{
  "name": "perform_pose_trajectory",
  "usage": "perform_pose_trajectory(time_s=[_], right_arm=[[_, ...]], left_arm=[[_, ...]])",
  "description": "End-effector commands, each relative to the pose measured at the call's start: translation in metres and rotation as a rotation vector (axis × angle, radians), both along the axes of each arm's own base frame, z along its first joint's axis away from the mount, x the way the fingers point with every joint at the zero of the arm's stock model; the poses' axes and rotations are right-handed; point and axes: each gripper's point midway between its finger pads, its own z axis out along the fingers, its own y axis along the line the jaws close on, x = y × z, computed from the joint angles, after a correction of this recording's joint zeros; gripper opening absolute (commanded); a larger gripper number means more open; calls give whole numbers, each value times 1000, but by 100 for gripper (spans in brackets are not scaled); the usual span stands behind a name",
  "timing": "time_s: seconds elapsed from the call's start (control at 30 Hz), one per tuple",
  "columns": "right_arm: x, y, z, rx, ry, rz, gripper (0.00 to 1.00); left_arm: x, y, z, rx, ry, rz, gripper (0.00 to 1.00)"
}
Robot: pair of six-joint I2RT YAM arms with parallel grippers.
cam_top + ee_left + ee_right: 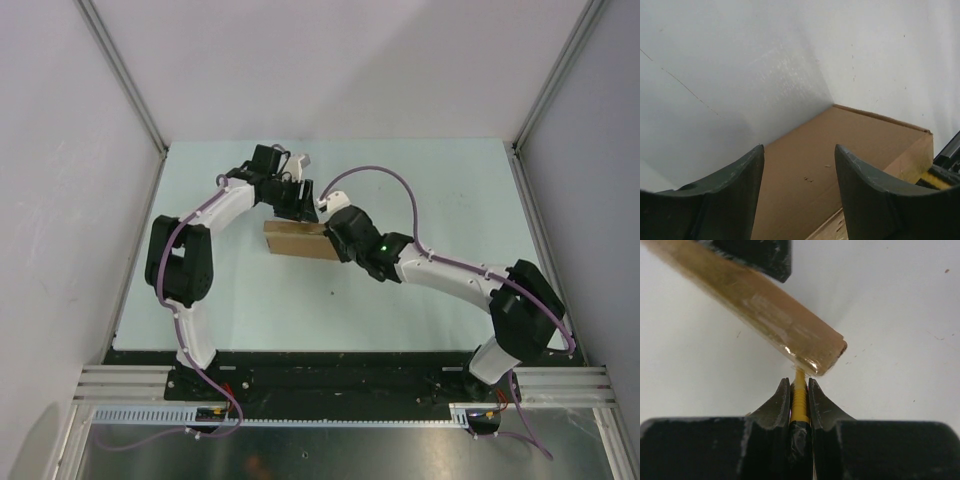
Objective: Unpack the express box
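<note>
The express box (296, 240) is a flat brown cardboard box standing on its narrow side mid-table. My left gripper (298, 205) hangs over the box's far edge; in the left wrist view its jaws stand apart above the box top (840, 145), holding nothing. My right gripper (338, 238) is at the box's right end, shut on the yellow utility knife (799, 400). In the right wrist view the knife's tip touches the taped end of the box (790, 335).
The pale table (420, 180) is walled in by white panels with metal posts at the back corners. A black rail (330, 375) runs along the near edge by the arm bases.
</note>
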Motion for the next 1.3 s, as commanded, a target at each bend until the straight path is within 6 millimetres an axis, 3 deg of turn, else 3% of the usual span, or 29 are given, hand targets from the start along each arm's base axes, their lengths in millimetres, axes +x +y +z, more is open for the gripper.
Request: perform_pose_trajectory(time_s=[0.0, 0.23, 0.43, 0.57, 0.83, 1.0, 1.27], right_arm=[[19, -6, 26, 151, -18, -78, 0], [41, -10, 33, 272, 1, -130, 0], [39, -3, 37, 298, 7, -83, 0], [37, -5, 38, 297, 13, -90, 0], [35, -10, 35, 284, 24, -112, 0], [36, -11, 34, 285, 25, -117, 0], [41, -15, 30, 300, 43, -144, 0]], left_arm=[[-11, -6, 5, -35, -5, -68, 64], [-15, -8, 18, -59, -23, -80, 69], [-5, -8, 30, -54, -58, -58, 70], [9, -5, 55, -42, -130, -15, 75], [20, 3, 78, -9, -219, 15, 84], [2, -15, 91, -109, -233, -131, 88], [-32, -32, 86, -224, -203, -313, 91]])
